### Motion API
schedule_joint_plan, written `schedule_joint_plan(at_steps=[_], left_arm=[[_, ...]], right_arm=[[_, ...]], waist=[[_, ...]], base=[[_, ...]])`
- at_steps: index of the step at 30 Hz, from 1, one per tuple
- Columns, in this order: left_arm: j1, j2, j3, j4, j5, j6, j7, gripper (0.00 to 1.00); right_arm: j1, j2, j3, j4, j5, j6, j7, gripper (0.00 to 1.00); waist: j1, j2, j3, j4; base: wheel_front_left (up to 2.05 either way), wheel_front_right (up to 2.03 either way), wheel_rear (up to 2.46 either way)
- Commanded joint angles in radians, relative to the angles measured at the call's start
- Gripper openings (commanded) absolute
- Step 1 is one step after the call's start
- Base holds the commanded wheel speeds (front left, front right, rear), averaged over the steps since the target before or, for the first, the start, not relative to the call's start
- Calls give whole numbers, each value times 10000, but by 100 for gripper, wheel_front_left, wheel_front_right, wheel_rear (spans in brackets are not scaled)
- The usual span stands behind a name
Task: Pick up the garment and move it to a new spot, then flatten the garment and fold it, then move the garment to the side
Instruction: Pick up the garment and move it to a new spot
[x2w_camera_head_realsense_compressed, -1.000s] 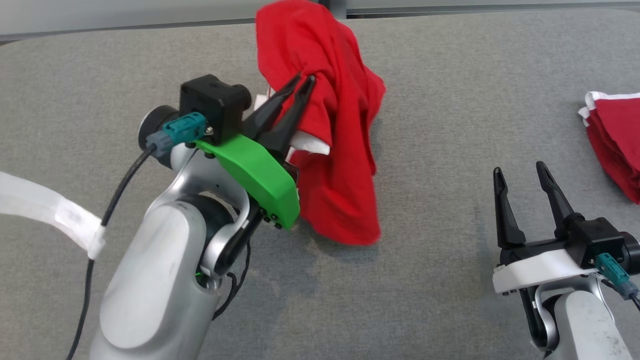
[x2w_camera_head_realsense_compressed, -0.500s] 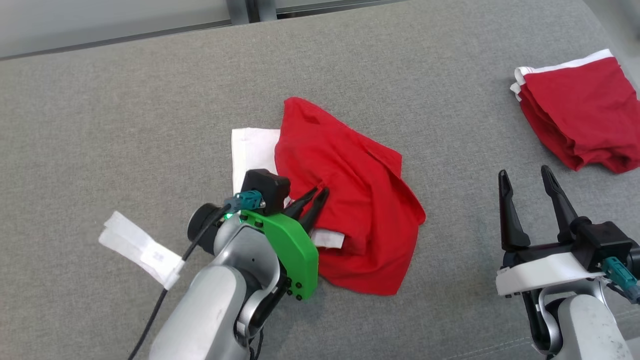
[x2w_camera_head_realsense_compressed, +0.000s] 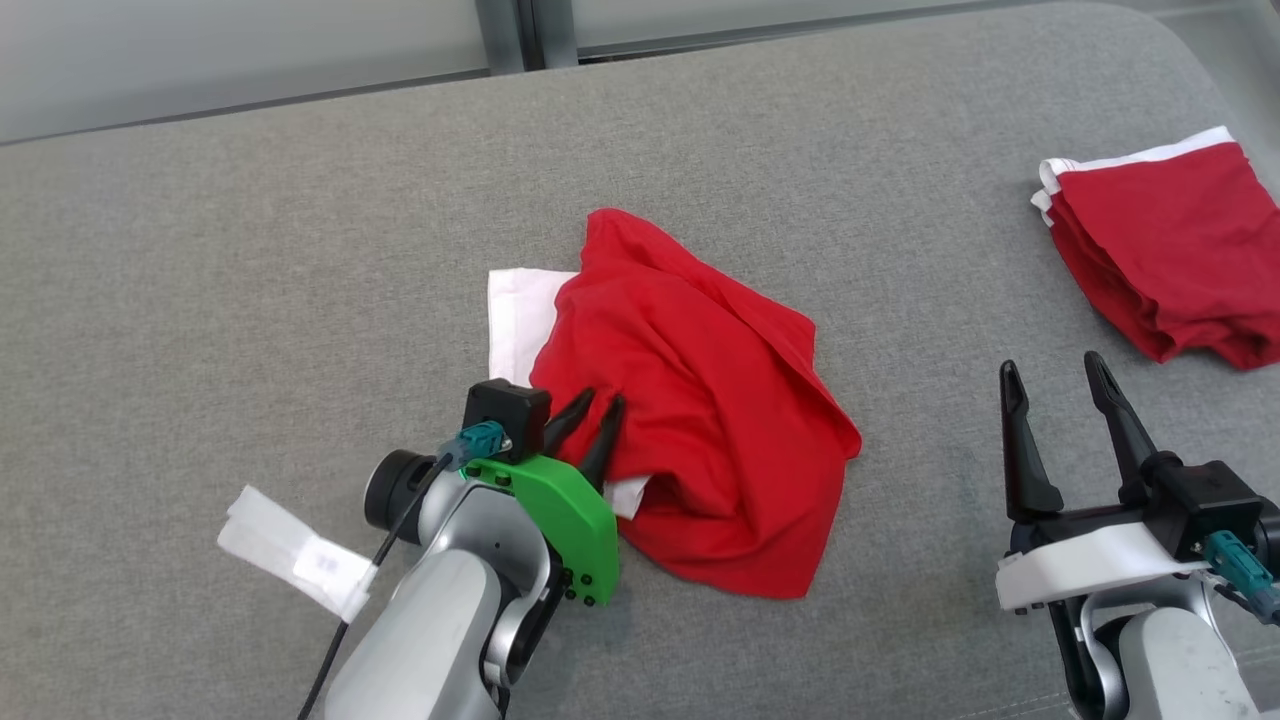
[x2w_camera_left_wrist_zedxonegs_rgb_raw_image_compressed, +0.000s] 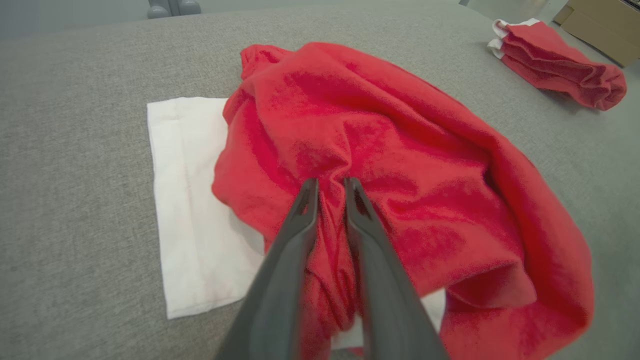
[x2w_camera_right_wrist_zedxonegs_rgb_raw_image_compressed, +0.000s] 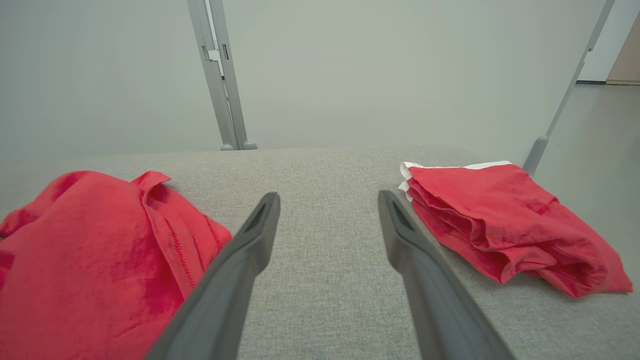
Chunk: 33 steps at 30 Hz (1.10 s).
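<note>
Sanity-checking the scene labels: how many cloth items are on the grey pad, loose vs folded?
Crumpled red cloth garment with white panel, loose: 1
Folded red cloth bundle with white edge: 1 (can't tell if its layers are separate pieces)
Total: 2

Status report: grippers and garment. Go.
Left gripper narrowly parted, garment fold between jaws, grip unclear; right gripper open, apart. Garment crumpled on table, not flattened. Folded red pile far right, out of the way.
</note>
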Motion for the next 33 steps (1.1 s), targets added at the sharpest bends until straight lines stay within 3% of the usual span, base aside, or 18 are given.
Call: schedule_joint_plan(at_steps=[1,10,15,23,33], left_arm=[[219,88,101,-133,30,105,-138,100],[1787,873,1223,-2356,30,1318,-1395,100],[2604,1282,1909,-2954,-213,1637,-2080,100],[3588,1738,2132,-2292,-246,1246,-3346,100],[4649,1787,2877,-764,-228,1088,-4091,100]], right_arm=[[122,-7,-47,-23,-31,-14,-27,100],[532,-10,-525,-164,-28,-14,-27,100],[801,-10,-726,-173,-168,-14,-27,100],[1326,-9,-792,-72,-267,-14,-27,100],[1909,-17,-646,363,-394,-14,-27,100]], waist=[[0,0,-222,194],[0,0,-758,919],[0,0,-1101,1386],[0,0,-1729,1941],[0,0,-2277,1802]], base=[[0,0,0],[0,0,0],[0,0,0],[0,0,0],[0,0,0]])
